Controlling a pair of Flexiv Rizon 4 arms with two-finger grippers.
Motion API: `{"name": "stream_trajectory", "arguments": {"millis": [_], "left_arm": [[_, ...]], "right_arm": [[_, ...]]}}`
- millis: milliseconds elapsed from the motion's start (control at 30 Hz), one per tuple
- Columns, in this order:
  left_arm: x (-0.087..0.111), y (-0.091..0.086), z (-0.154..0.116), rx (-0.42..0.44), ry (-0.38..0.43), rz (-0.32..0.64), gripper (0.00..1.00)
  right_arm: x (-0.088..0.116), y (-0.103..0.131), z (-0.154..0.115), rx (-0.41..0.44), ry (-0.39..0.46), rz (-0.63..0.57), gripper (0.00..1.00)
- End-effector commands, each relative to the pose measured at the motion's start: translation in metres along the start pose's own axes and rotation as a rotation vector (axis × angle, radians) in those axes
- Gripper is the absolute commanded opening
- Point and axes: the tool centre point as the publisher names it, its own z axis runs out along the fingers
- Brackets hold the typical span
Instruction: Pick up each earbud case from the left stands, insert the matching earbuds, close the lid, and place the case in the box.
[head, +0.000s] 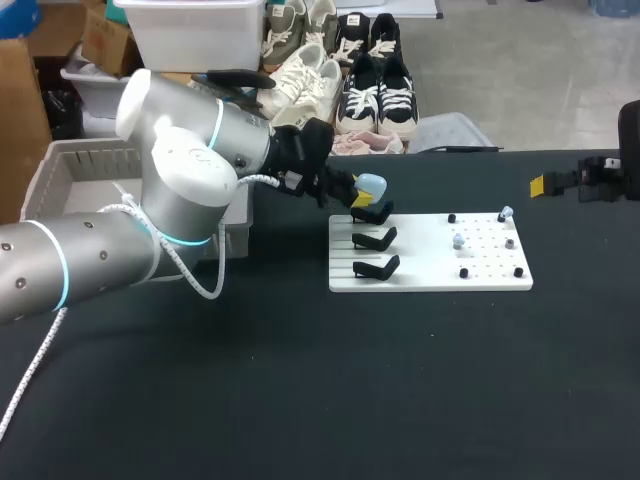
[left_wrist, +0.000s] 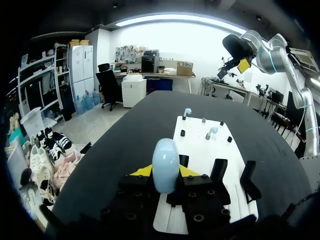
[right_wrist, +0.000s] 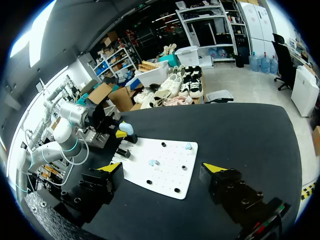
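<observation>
The head camera looked down from above and behind onto the black counter. The left wrist camera sat close over the white pegged board, facing right; the right wrist camera faced left from farther off. All shared that board.

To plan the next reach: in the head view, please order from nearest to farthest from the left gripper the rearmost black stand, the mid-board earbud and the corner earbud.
1. Rearmost black stand: right by the left gripper, at the left side of the white board.
2. Mid-board earbud: right of the board's centre.
3. Corner earbud: the board's far right corner.
</observation>
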Motion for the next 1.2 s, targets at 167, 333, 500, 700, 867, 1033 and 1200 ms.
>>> {"name": "stream_trajectory", "arguments": {"millis": [167, 333, 500, 700, 867, 1033, 1200], "left_arm": [[-0.024, -0.018, -0.025, -0.042, -0.050, 0.047, 0.00], [-0.041, -0.029, -0.036, -0.055, -0.071, 0.075, 0.00], [-0.059, -0.036, -0.035, -0.077, -0.044, 0.128, 0.00], [-0.077, -0.047, -0.027, -0.068, -0.055, 0.169, 0.00], [-0.086, -0.057, -0.020, -0.050, -0.062, 0.201, 0.00], [-0.089, -0.062, -0.016, -0.030, -0.069, 0.214, 0.00], [-0.091, -0.067, -0.014, -0.010, -0.074, 0.231, 0.00]], "right_arm": [[-0.006, 0.002, 0.007, -0.003, 0.033, -0.012, 1.00], [-0.012, 0.017, 0.032, -0.059, 0.055, -0.045, 1.00], [-0.014, 0.034, 0.057, -0.117, 0.082, -0.073, 1.00], [-0.018, 0.059, 0.080, -0.147, 0.136, -0.135, 1.00], [-0.021, 0.072, 0.093, -0.174, 0.153, -0.161, 1.00], [-0.021, 0.078, 0.103, -0.192, 0.173, -0.172, 1.00], [-0.023, 0.084, 0.109, -0.209, 0.184, -0.181, 1.00]]}}
